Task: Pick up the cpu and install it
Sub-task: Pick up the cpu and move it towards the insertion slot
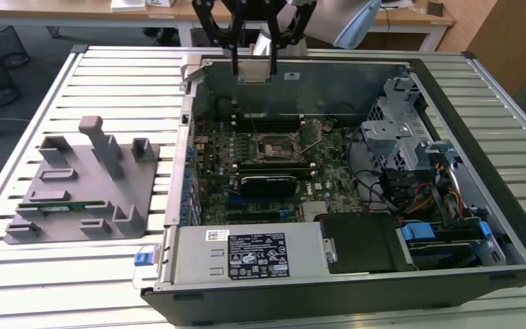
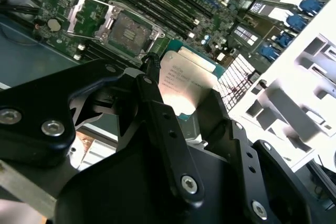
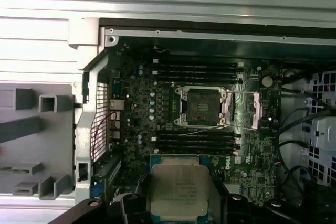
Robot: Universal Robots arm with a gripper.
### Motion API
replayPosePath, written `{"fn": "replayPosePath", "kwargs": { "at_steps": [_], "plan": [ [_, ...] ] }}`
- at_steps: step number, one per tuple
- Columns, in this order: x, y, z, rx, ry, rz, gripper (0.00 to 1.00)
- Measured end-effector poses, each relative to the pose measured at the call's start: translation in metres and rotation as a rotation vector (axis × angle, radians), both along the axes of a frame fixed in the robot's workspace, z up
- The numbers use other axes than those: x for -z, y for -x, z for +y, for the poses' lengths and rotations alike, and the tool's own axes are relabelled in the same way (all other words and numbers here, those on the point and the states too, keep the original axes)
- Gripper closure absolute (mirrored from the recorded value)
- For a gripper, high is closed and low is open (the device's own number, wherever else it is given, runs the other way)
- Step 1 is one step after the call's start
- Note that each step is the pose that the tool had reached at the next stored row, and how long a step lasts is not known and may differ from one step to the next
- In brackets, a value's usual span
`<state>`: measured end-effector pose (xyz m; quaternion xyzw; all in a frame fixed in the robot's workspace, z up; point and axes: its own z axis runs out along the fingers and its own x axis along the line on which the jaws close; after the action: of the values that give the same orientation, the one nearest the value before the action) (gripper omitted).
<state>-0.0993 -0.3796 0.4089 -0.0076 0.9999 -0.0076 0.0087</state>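
1. Silver-white cpu [image 2: 186, 85] is clamped between the two black fingers [image 2: 157, 109] of the gripper [image 2: 184, 100], one finger on each opposite edge. Its metal top faces the camera in both wrist views (first wrist view: cpu [image 3: 178, 192], gripper [image 3: 179, 209]).
2. Exterior view: the gripper [image 1: 255, 74] hangs with the cpu [image 1: 255, 65] raised, well apart from the cpu socket [image 1: 274, 145]. It lines up with the far wall of the open computer case [image 1: 336, 295].
3. The cpu is not seated. The cpu socket [image 3: 202, 106] lies bare, with its dark contact field exposed. Its retention frame [image 3: 257, 109] is swung open just beside it. The second wrist view shows the same open socket [image 2: 127, 32].
4. Black memory slots [image 3: 197, 69] run parallel along two opposite sides of the socket.
5. A grey fixture block [image 1: 85, 185] stands outside the case, on the slatted table [image 1: 117, 75], to the exterior view's left of the socket. A green memory stick [image 1: 57, 205] lies in it.
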Motion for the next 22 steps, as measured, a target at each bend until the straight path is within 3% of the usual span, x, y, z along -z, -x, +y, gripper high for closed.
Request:
{"fn": "replayPosePath", "kwargs": {
  "at_steps": [11, 18, 22],
  "plan": [
    [0.0026, -0.029, 0.0103, 0.0, 0.0, 0.0001, 0.47],
    [0.0045, -0.047, 0.0211, 0.0, 0.0, 0.0, 0.47],
    [0.0051, -0.057, 0.0228, 0.0, -0.0001, 0.0, 0.47]
  ]
}}
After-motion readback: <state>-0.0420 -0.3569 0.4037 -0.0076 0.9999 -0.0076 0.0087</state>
